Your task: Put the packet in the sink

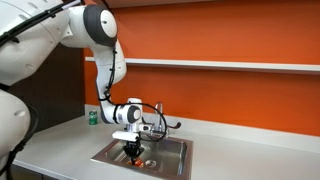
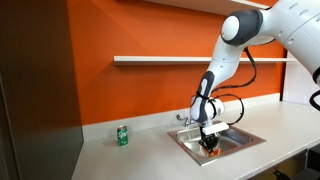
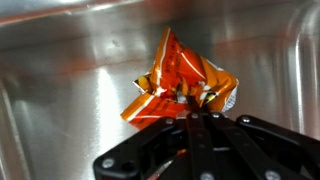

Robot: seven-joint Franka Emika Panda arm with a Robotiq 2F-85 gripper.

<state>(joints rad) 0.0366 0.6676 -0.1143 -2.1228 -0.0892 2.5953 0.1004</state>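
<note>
The packet (image 3: 178,82) is orange-red and crinkly. In the wrist view it hangs from my gripper (image 3: 193,103), whose two fingers are pressed together on its lower edge. Behind it is the steel wall of the sink (image 3: 70,60). In both exterior views my gripper (image 1: 133,147) (image 2: 209,141) is lowered into the square steel sink (image 1: 172,153) (image 2: 238,141), with the packet (image 1: 137,155) (image 2: 210,147) a small orange spot at its tip just above the basin floor. The chrome tap (image 1: 160,115) (image 2: 187,119) stands at the sink's back edge.
A small green can (image 1: 92,118) (image 2: 123,136) stands on the grey counter (image 1: 60,145) (image 2: 130,160) away from the sink. An orange wall with a white shelf (image 1: 220,66) (image 2: 160,59) runs behind the counter.
</note>
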